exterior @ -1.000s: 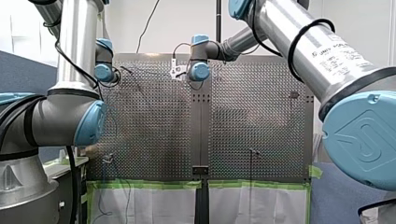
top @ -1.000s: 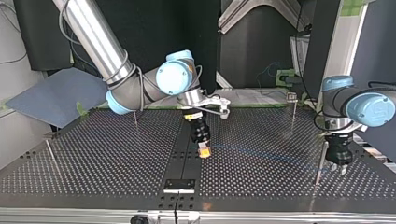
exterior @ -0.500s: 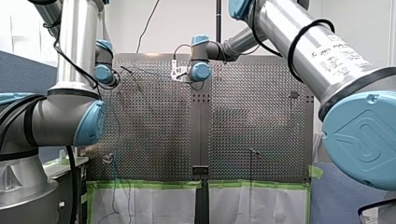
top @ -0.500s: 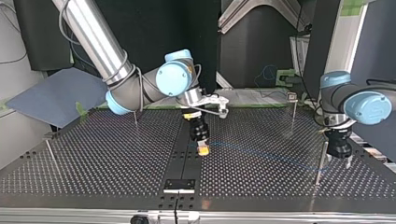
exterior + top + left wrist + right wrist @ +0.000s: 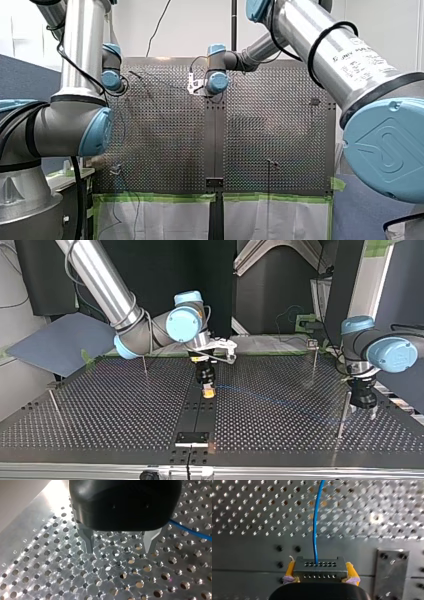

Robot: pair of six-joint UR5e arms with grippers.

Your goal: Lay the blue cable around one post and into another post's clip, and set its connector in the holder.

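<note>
The thin blue cable [image 5: 280, 402] runs across the perforated table from the black connector [image 5: 319, 568] to the thin post [image 5: 342, 415] at the top view's right. My right gripper [image 5: 207, 391] is shut on the connector, whose sides are pinched by the yellow pads [image 5: 290, 570]; the cable [image 5: 315, 517] leaves it straight ahead. My left gripper [image 5: 118, 546] hangs open just above the table with nothing between its metal fingers, and the cable [image 5: 190, 530] passes beside it. In the top view my left gripper [image 5: 364, 404] is next to that post.
A post with a clip [image 5: 313, 346] stands at the far right of the top view; two more thin posts [image 5: 144, 366] [image 5: 54, 407] stand at its left. The connector holder [image 5: 192, 438] sits on the dark centre strip near the top view's front edge, and shows beside my right gripper [image 5: 390, 572].
My right gripper has carried the connector toward the far side and slightly left in the top view. My left gripper has moved a little beside the post.
</note>
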